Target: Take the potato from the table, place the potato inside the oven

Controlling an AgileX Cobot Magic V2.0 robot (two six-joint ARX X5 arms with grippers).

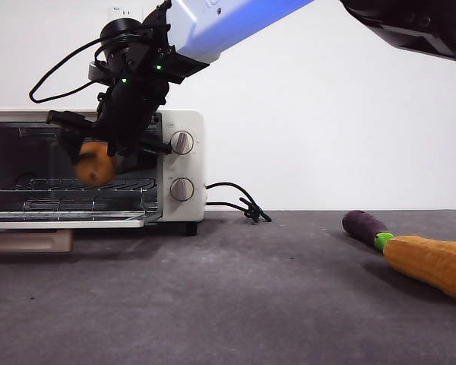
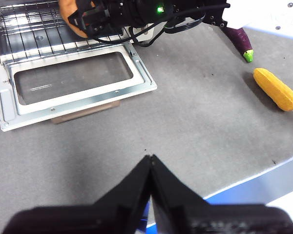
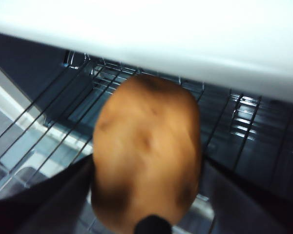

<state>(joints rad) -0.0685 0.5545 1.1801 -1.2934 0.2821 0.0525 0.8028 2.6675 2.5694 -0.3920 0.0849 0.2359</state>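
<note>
White-blue arm (image 1: 228,23), blk cables, grn LEDs

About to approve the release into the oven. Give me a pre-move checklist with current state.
1. Grip: right gripper shut on the potato: not ok, it is already opening.
2. Oven door down and open: ok.
3. Potato over the wire rack, inside the opening: ok.
4. Potato resting on the rack: ok.
5. Left gripper shut, out over the table, away from the oven: ok.
6. Clearance to the oven ceiling: cannot tell.
</note>
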